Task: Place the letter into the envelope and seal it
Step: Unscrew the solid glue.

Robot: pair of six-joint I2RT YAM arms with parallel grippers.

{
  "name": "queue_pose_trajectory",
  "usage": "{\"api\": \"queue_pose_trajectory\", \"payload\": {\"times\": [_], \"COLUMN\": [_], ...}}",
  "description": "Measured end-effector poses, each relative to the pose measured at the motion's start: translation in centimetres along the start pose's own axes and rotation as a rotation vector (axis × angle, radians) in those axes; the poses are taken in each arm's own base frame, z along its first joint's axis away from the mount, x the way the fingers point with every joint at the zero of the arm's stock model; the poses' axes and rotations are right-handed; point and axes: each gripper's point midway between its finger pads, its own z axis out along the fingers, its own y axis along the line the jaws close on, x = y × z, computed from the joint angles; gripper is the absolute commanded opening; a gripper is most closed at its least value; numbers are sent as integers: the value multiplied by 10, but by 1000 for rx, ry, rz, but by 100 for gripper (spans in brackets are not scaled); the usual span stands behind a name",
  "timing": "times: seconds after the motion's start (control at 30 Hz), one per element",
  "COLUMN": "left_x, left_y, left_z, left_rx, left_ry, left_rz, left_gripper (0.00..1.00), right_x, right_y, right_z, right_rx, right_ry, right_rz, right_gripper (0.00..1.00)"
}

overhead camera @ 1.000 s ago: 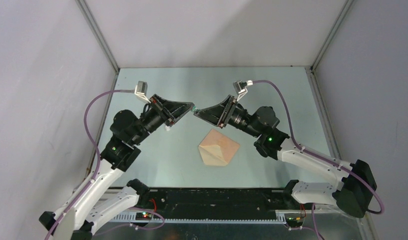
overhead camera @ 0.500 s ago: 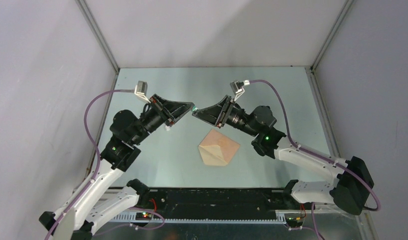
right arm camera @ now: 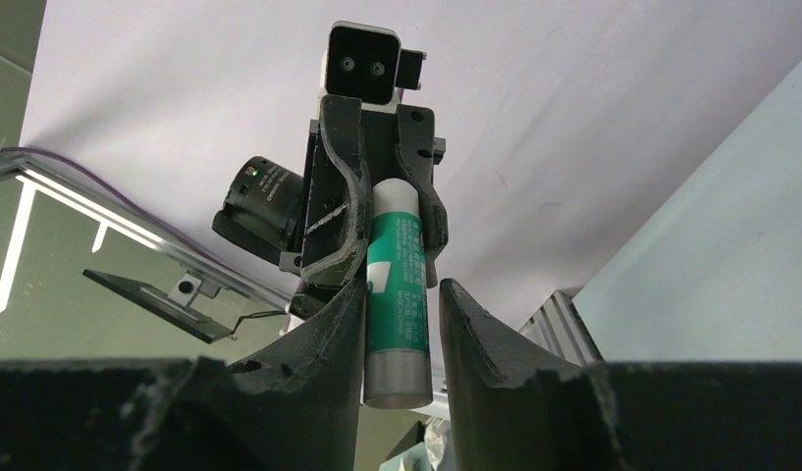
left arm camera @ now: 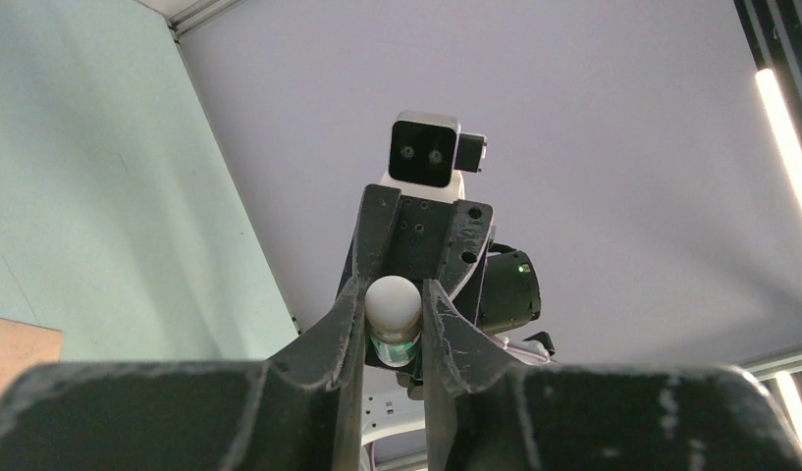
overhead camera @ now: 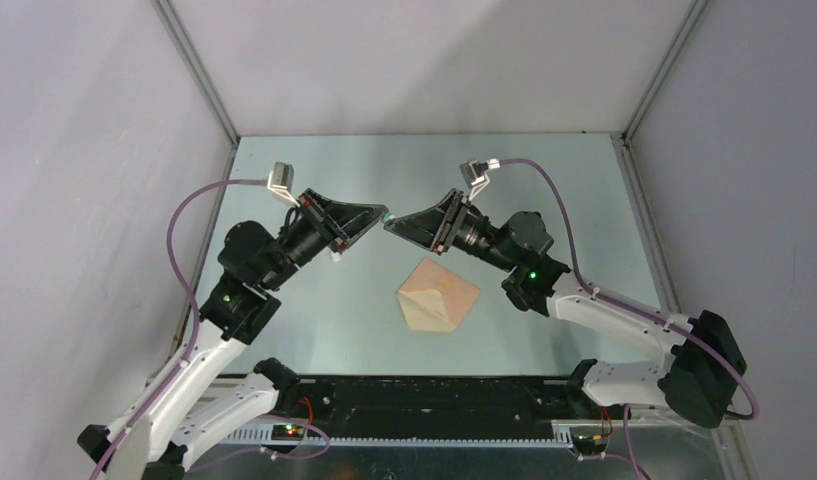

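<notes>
The tan envelope [overhead camera: 439, 295] lies flat on the table in front of both arms, its paler flap folded across it; one corner [left arm camera: 14, 348] shows in the left wrist view. The letter is hidden. Above the table the two grippers meet tip to tip. My left gripper [overhead camera: 382, 214] [left arm camera: 394, 294] is shut on the white cap of a green glue stick [left arm camera: 393, 306]. My right gripper [overhead camera: 392, 224] [right arm camera: 404, 289] is open around the stick's green body [right arm camera: 397, 285]: one finger [right arm camera: 347, 304] touches it and a thin gap remains at the other.
The pale green table [overhead camera: 314, 330] is walled by grey panels with metal posts at the back corners [overhead camera: 234, 135]. A black rail [overhead camera: 434, 395] with the arm bases runs along the near edge.
The right gripper's fingers have drawn in around the glue stick's body. The right arm has shifted slightly left. The left arm and the envelope have not moved.
</notes>
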Motion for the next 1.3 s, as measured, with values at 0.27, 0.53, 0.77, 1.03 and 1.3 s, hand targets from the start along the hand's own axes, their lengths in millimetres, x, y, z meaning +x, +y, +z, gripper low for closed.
{"api": "queue_pose_trajectory", "payload": {"times": [0.27,0.53,0.77,1.03,1.3], "left_x": [0,-1,-1,-1,-2], "left_y": [0,-1,-2,-3,-3], "left_z": [0,0,0,-1,-1], "left_rx": [0,4,7,11,10], "left_ry": [0,-3,-4,-7,-10], "left_rz": [0,2,3,4,10], "left_gripper": [0,0,0,0,0], "right_x": [-1,-3,-4,-9,-8], "right_y": [0,2,4,7,5], "right_z": [2,4,4,4,6], "right_rx": [-6,-21,-32,-41,-42], "right_ry": [1,-4,-7,-19,-14], "right_rz": [6,6,4,5,16], "right_gripper": [32,29,35,25,33]}}
